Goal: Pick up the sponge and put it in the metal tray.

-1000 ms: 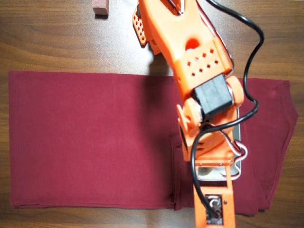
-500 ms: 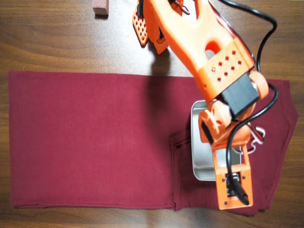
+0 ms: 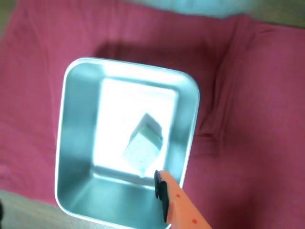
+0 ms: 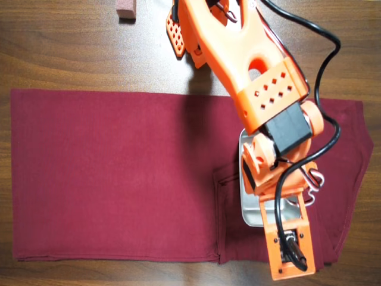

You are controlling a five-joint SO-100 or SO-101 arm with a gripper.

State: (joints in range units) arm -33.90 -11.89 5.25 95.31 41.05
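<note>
While the orange arm has swung back a little over the pan compared with half a second ago, the gripper's one visible orange finger [image 3: 174, 202] hangs at the near edge of the wrist view, touching nothing; how wide it stands cannot be told. Beyond it, the small pale beige-grey cube-like sponge [image 3: 143, 143] lies free inside the shiny silver rectangular metal tray [image 3: 76, 143], so the placing looks done. Farther off, the dark red cloth [image 4: 107, 173] covers the wooden tabletop [image 4: 59, 47].
</note>
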